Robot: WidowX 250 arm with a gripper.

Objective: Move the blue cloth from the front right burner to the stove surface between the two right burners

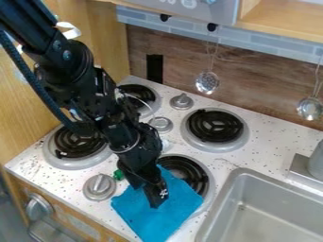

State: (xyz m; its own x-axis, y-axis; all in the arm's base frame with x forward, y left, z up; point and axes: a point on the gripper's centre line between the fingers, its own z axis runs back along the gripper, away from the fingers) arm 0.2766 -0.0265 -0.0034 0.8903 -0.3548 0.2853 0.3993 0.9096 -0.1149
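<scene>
Where the gripper [155, 202] meets the cloth [150, 224] beside the sink [222, 204], handling seems the step; opening and hold I cannot tell, so checking grip comes next.

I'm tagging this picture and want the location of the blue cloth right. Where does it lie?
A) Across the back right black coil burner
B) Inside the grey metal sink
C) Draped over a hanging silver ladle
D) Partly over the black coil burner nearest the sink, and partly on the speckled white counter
D: the blue cloth, with the black gripper at it, overlaps that burner's black coil and spreads onto the speckled counter.
</scene>
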